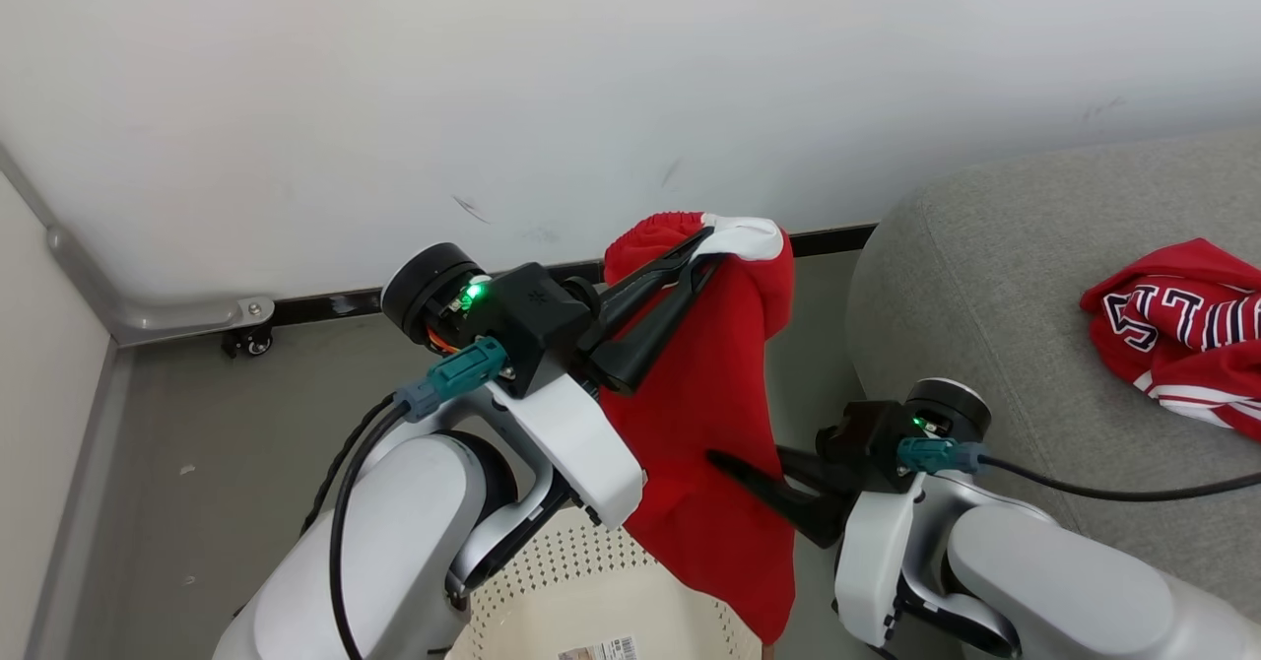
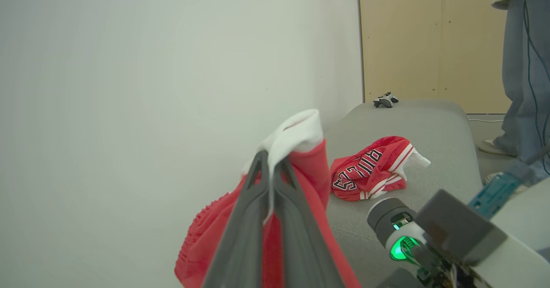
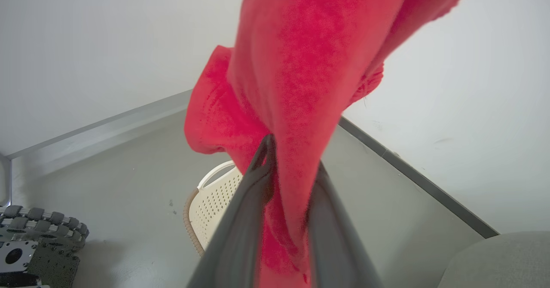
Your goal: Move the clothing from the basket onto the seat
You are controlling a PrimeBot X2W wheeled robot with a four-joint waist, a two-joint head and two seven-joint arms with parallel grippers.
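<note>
My left gripper (image 1: 704,246) (image 2: 270,157) is shut on the white-trimmed top edge of a red garment (image 1: 709,424) (image 2: 309,172), one piece of the clothing, and holds it up above the basket (image 1: 591,591) (image 3: 215,197). The cloth hangs down long. Lower down, my right gripper (image 1: 724,463) (image 3: 292,159) has its fingers closed around the hanging red fabric (image 3: 300,64). A second red garment with block lettering (image 1: 1182,325) (image 2: 374,167) lies crumpled on the grey seat (image 1: 985,276) (image 2: 412,120) to the right.
A white wall with a dark baseboard (image 1: 325,303) stands close behind. A small caster (image 1: 246,340) sits by the wall at left. On the far end of the seat lies a game controller (image 2: 385,100). A person's legs (image 2: 524,64) stand beyond the seat.
</note>
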